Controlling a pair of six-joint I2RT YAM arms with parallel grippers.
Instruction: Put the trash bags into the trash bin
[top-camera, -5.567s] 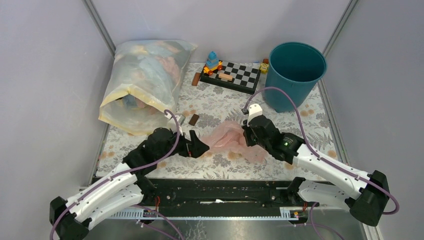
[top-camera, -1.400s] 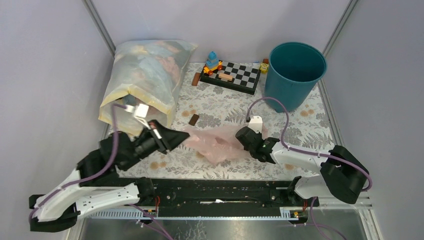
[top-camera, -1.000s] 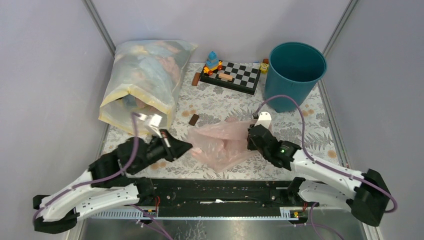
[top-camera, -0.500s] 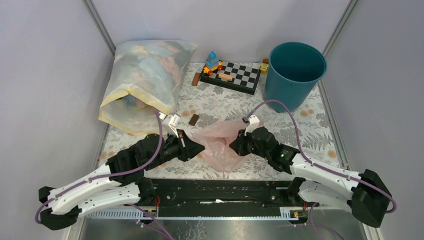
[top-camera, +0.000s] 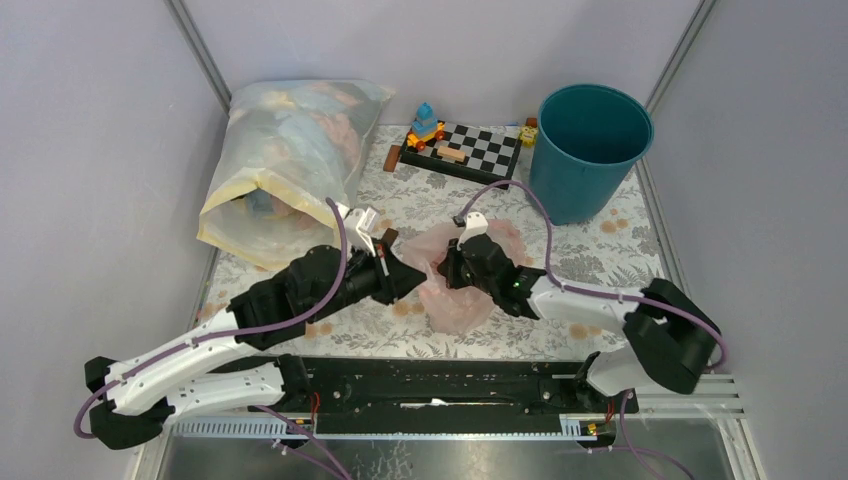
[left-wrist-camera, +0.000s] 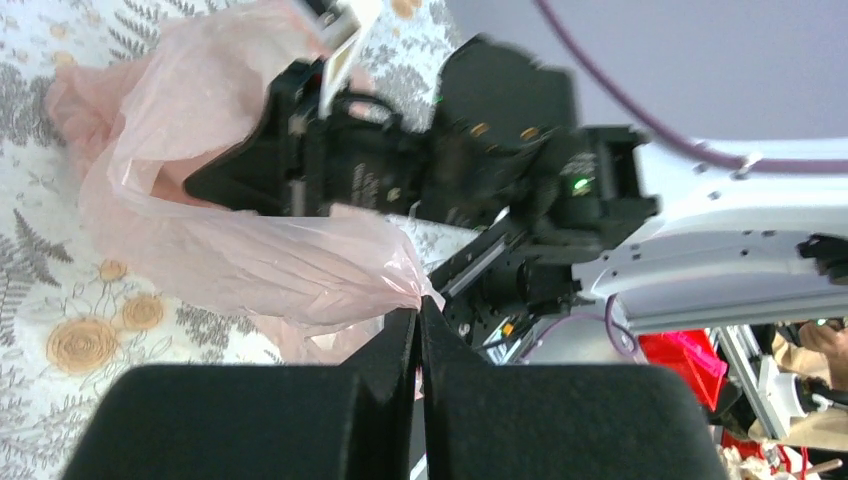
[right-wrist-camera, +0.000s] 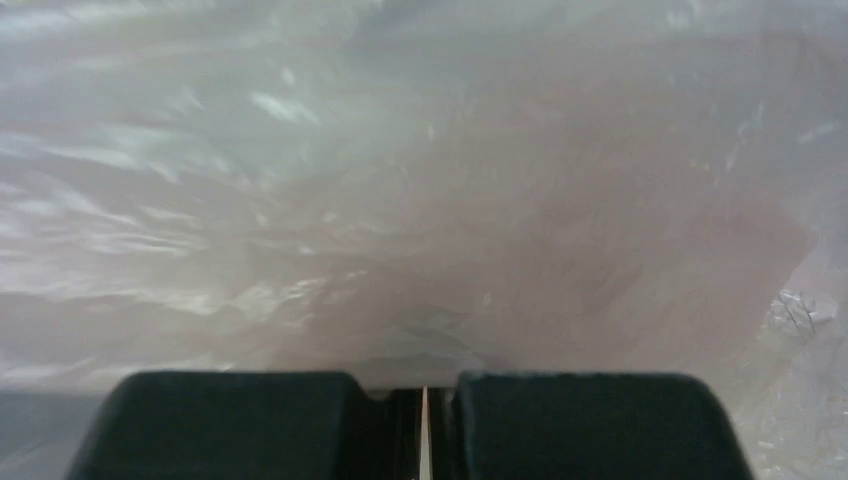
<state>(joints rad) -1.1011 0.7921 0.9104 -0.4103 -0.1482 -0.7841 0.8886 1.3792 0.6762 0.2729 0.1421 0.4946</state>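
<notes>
Crinkly translucent pink trash bag (top-camera: 458, 304) pinched by left end effector (left-wrist-camera: 418, 316), right end effector (right-wrist-camera: 423, 388).

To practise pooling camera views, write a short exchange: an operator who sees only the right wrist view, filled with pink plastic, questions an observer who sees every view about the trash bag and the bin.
Operator: My right tool is shut, and the trash bag fills my view. Does anything else hold it?
Observer: Yes. The left tool is shut on a bunched corner of it.
Operator: Where is the trash bin?
Observer: The trash bin stands upright at the far right, beside the checkered board and apart from the bag.
</notes>
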